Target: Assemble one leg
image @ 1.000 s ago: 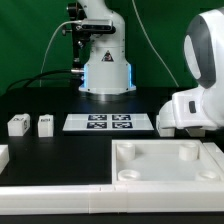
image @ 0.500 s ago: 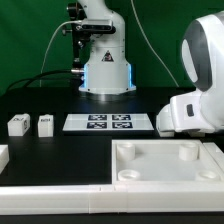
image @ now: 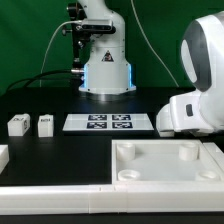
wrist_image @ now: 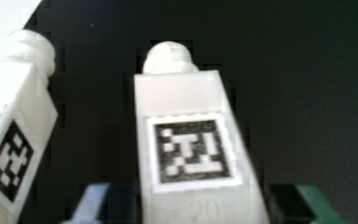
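Hardly anything has moved since the earlier frames; the arm sits as before at the exterior view's right. In the wrist view the gripper is closing, its fingers flanking the leg on the dark worktop. A second leg lies just beside it, but outside the fingers, so closing moves them away from that one. The tray-like tabletop shows only empty corner sockets.
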### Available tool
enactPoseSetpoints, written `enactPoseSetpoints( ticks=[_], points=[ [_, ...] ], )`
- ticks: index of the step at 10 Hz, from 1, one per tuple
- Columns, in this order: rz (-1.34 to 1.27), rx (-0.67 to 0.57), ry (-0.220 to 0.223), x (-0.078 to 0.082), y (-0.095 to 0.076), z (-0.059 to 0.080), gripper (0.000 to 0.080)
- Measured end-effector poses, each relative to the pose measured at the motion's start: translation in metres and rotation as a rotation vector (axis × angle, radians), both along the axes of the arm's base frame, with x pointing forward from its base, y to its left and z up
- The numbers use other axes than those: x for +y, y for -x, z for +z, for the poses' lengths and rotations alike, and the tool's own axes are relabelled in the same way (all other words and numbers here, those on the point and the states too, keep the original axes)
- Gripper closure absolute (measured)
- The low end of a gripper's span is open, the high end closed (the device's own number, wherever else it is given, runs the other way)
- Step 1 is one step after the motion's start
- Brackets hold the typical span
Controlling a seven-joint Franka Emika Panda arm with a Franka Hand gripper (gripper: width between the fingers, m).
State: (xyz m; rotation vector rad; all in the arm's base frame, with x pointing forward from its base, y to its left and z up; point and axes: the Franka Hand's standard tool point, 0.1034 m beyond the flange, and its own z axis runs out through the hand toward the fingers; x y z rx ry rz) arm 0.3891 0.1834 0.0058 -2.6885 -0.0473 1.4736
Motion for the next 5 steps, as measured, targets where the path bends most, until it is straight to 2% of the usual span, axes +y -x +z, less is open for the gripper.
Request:
enactPoseSetpoints(
  ticks=[4,5],
  points=[
    [0.0,-0.002,0.0,0.0003,-0.0005,0.0007,0.0508],
    [-0.008,-0.006,0.015,0.0002,-0.0032,0.0067,0.0508]
  ],
)
